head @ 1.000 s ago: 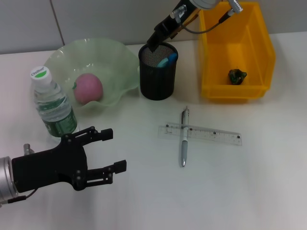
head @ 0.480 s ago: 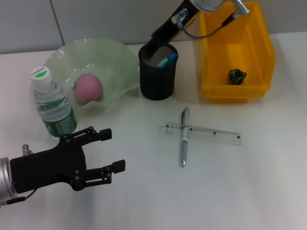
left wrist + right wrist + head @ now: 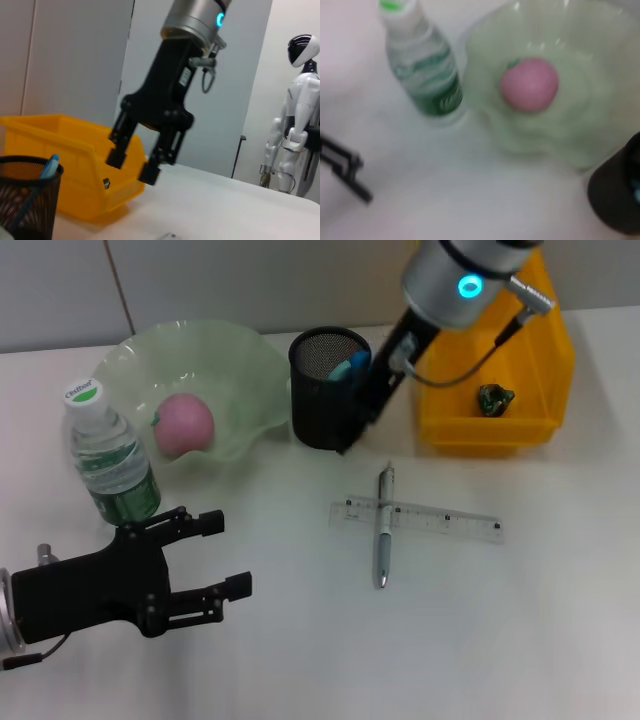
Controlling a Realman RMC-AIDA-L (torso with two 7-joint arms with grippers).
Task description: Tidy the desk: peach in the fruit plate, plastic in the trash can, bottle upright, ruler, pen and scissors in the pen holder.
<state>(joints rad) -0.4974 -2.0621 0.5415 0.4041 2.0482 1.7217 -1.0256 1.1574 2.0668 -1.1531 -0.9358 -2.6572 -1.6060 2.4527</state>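
Observation:
The pink peach (image 3: pixel 183 425) lies in the green fruit plate (image 3: pixel 240 350). Left of the plate, the bottle (image 3: pixel 110 455) stands upright. A blue handle (image 3: pixel 350 365), probably the scissors, sticks out of the black mesh pen holder (image 3: pixel 325 405). The pen (image 3: pixel 382 525) lies across the clear ruler (image 3: pixel 430 520) on the table. A dark green piece of plastic (image 3: pixel 493 398) sits in the yellow trash can (image 3: pixel 470 430). My right gripper (image 3: pixel 358 432) hangs beside the holder's right side; the left wrist view shows this right gripper (image 3: pixel 131 167) open and empty. My left gripper (image 3: pixel 222 555) is open at the front left.
The right wrist view shows the bottle (image 3: pixel 422 75), the peach (image 3: pixel 529 84) and the holder (image 3: pixel 617 195). A white humanoid robot (image 3: pixel 295 120) stands far behind the table.
My right gripper has come away from above the pen holder and moved to its right side, nearer the pen. My left arm has drifted slightly left.

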